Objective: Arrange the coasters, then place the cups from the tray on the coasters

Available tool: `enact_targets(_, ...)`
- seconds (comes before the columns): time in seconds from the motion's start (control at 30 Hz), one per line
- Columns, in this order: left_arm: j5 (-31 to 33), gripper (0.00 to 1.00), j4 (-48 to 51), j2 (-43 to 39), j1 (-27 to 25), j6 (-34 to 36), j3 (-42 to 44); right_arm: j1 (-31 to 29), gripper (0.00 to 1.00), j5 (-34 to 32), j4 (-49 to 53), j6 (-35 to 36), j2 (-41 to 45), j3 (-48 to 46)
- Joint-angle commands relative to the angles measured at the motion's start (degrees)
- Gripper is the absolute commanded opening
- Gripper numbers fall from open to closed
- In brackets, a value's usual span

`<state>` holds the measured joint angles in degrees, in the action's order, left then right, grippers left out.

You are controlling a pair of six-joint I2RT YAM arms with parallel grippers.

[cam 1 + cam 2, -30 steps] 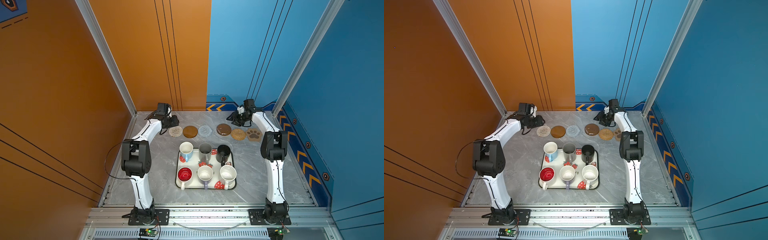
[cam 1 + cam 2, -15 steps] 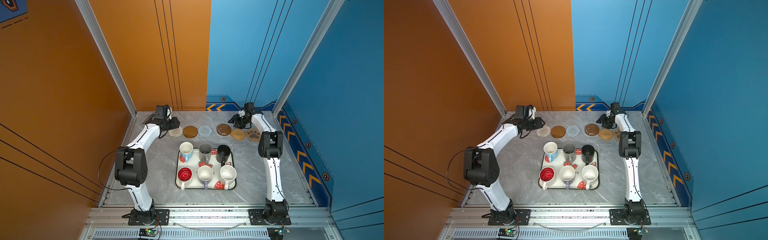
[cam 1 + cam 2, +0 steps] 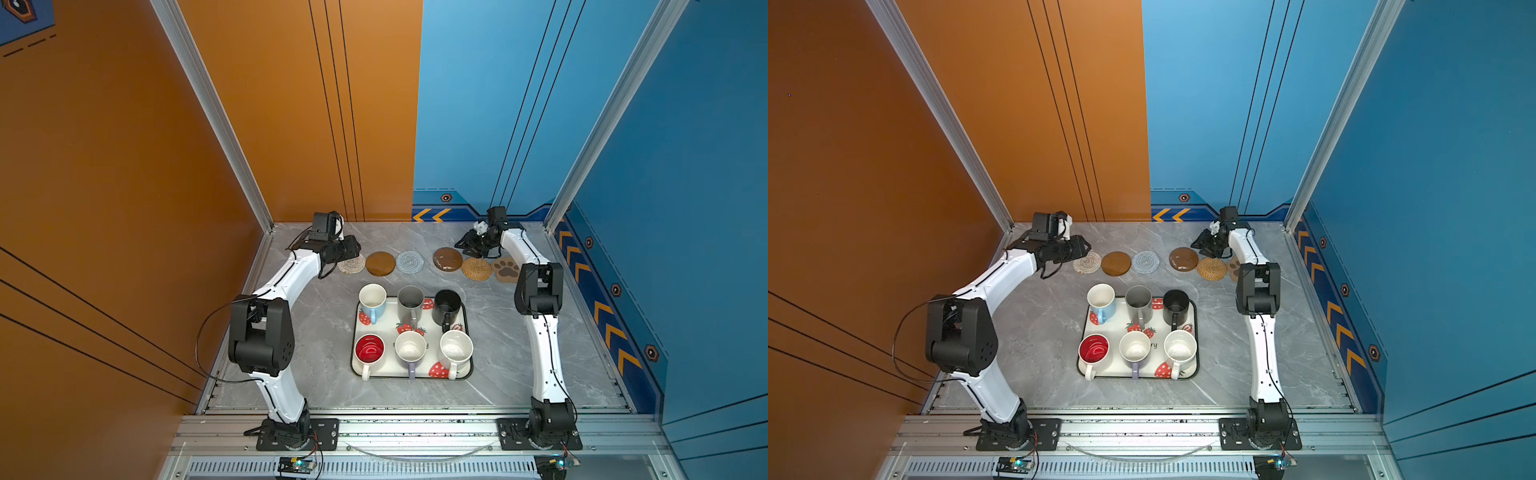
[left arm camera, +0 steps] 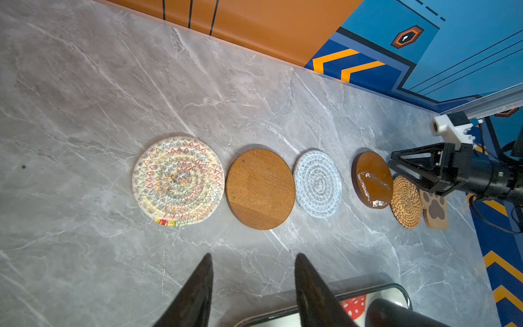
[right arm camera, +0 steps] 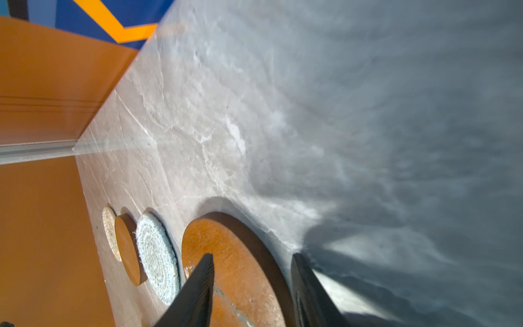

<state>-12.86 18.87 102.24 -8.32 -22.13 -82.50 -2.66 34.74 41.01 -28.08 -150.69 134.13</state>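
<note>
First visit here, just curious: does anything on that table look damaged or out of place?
The darker wooden disc has whitish scuffed patches, like a worn finish. It, the rattan round and the paw mat sit crowded edge to edge. Nothing looks spilled.

Six coasters lay in one row on the marble table (image 4: pixel 85 85): beige woven round (image 4: pixel 178 181), wooden disc (image 4: pixel 260 189), grey woven round (image 4: pixel 318 184), scuffed wooden disc (image 4: pixel 372 179), rattan round (image 4: pixel 406 206) and paw coaster (image 4: pixel 434 209), the last three crowded edge to edge. The left gripper (image 4: pixel 254 256) stood parted and empty over bare table. The right gripper (image 4: pixel 394 162) was beside the scuffed wooden disc.
</note>
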Motion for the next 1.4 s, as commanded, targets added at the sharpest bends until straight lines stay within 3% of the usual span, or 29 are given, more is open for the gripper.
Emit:
enact_targets(0.0, 0.3, 0.48, -0.7, -2.4, -0.4, -0.2, 1.1, -1.3, 0.43, 0.4, 1.7, 1.8, 0.3, -2.4)
enact_targets(0.73, 0.0, 0.48, -1.2, -2.4, -0.3, -0.1, 1.9, -4.1, 0.41, -0.7, -0.5, 0.1, 1.0, -3.3)
enact_targets(0.93, -0.1, 0.48, -1.4, -2.6, -0.2, -0.2, 1.8, -1.5, 0.43, -0.9, -0.7, 1.1, 7.1, -5.8)
enact_targets(1.1, -0.1, 0.48, -1.8, -3.5, -0.4, -0.6, 2.0, 1.0, 0.43, -2.3, -3.3, 2.6, 15.6, -14.3)
enact_targets(1.23, -0.2, 0.48, -3.9, -4.8, -0.9, -1.4, 3.5, 2.9, 0.37, -3.5, -4.5, 3.8, 20.2, -20.9)
enact_targets(1.37, -0.2, 0.48, -4.0, -5.4, -1.6, -1.3, 4.1, 4.2, 0.18, -5.0, -4.5, 4.9, 21.7, -25.5)
